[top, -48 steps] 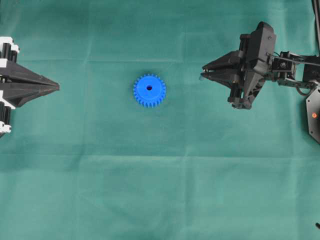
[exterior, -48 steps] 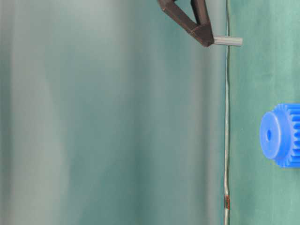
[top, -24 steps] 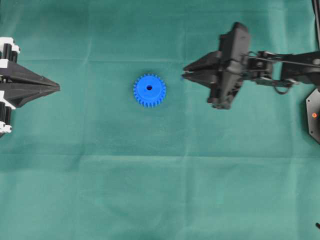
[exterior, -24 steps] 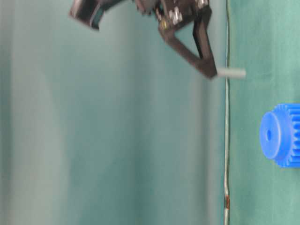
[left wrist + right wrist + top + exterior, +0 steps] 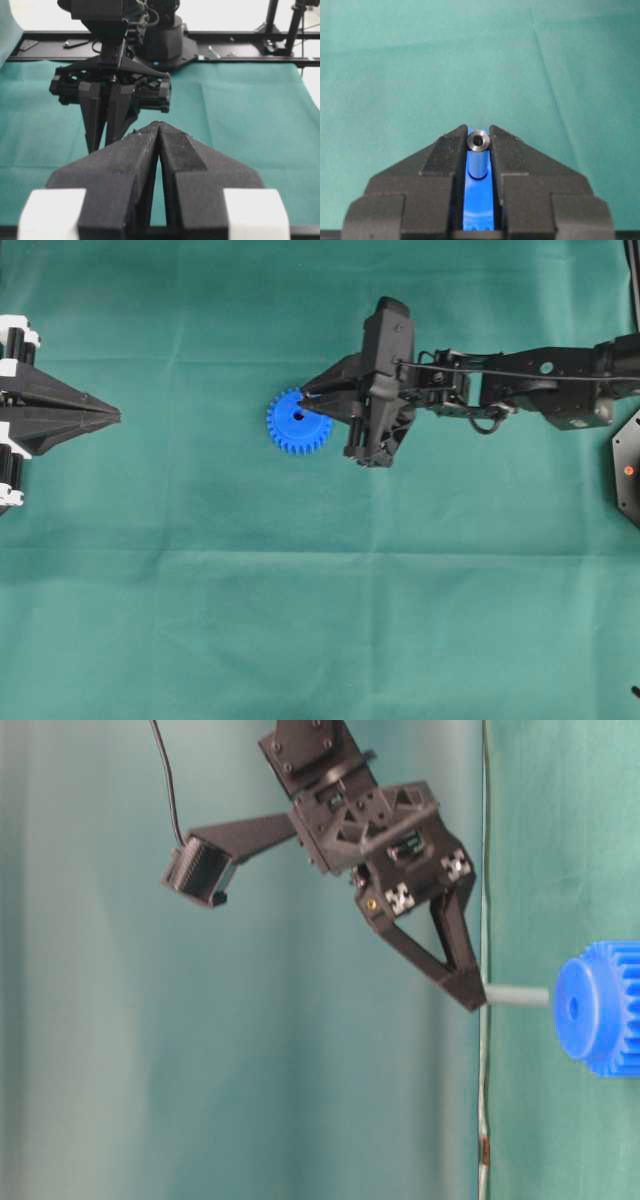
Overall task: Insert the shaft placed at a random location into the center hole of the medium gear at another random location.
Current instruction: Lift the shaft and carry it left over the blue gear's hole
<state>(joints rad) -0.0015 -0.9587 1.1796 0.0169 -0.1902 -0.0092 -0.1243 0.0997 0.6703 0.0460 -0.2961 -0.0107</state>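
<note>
Shaft (image 5: 518, 996), smooth grey metal cylinder, sits pinched in the right gripper's (image 5: 478, 145) matte black tips, above the toothed blue plastic gear (image 5: 298, 421); left gripper (image 5: 159, 131) closed.

green cloth (image 5: 300, 620) — creased | black frame (image 5: 240, 35) — possibly rig base

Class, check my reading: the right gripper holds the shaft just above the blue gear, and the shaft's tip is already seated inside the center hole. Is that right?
Not quite. The right gripper does hold the shaft over the medium gear, but the table-level view shows its tip short of the hub, not yet in the center hole.
</note>
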